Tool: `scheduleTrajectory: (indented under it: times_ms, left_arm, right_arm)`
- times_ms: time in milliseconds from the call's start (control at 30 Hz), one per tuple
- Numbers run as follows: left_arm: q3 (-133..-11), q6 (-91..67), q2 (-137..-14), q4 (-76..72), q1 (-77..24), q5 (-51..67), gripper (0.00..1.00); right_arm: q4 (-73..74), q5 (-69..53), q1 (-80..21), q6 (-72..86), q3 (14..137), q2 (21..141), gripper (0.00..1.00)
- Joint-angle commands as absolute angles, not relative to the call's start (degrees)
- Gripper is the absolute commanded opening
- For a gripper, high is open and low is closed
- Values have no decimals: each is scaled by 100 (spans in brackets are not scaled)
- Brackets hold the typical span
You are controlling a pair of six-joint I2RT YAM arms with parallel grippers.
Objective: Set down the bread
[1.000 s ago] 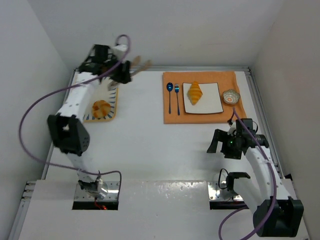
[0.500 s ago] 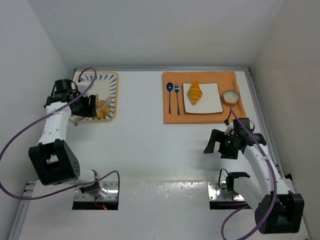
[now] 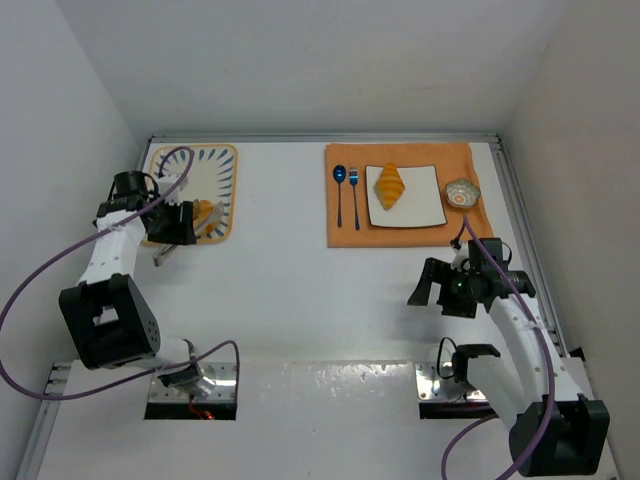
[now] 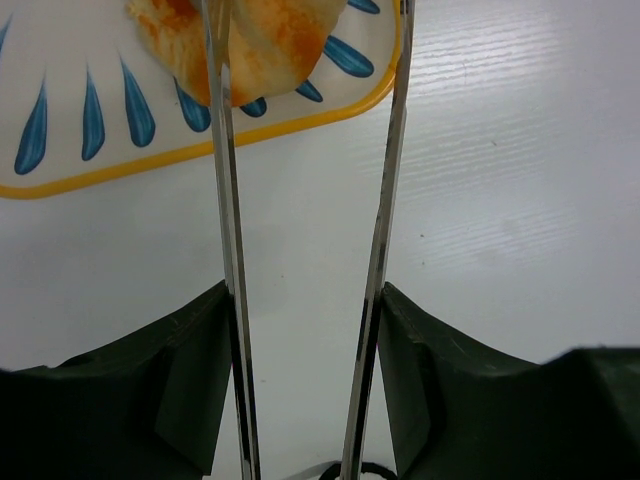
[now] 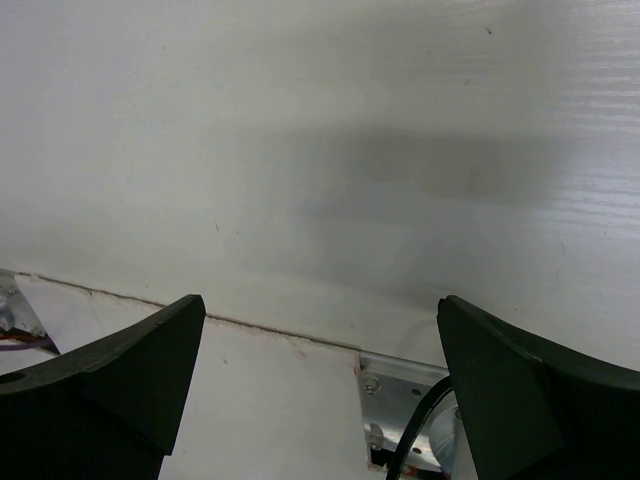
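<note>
My left gripper (image 4: 305,300) is clamped on the tongs (image 4: 228,250); dark fingers (image 4: 190,370) press in on both metal blades from outside; the blades stand apart, with bare table (image 4: 500,200) showing between them. Up ahead lies the round bun (image 4: 270,40), sitting in the near right corner of the blue-striped tray (image 4: 100,120) with the yellow rim; the left blade crosses in front of the bun, the right blade runs past the tray's corner just beside it; the tips run off the top of my wrist view, so I cannot tell whether they touch the bread.

From above, the left gripper (image 3: 178,222) sits low at the tray's (image 3: 190,160) near edge, with the bun (image 3: 205,214) just to its right. Across the table, the croissant (image 3: 389,186) rests on the white square plate (image 3: 420,210), which lies on the orange mat (image 3: 340,235); a blue spoon (image 3: 339,180) and fork (image 3: 354,180) lie side by side left of the plate; a small patterned bowl (image 3: 462,192) stands at its right.

My right gripper (image 5: 320,310) gapes wide, holding nothing; it hangs over bare table, well short of the mat.
</note>
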State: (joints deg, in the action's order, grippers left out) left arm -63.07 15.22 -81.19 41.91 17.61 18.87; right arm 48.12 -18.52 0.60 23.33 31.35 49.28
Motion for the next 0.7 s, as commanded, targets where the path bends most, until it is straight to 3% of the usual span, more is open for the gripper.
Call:
scheduleTrajectory:
  times_ms: [0, 667]
  left_arm:
    - [-6258, 1415, -7822, 4034, 1767, 1846, 60]
    - [-5880, 1257, -7883, 4008, 1767, 1705, 56]
  right_arm:
    - [4702, -1899, 44, 2469, 3138, 4861, 100]
    - [4641, -1977, 44, 2487, 3173, 4878, 100]
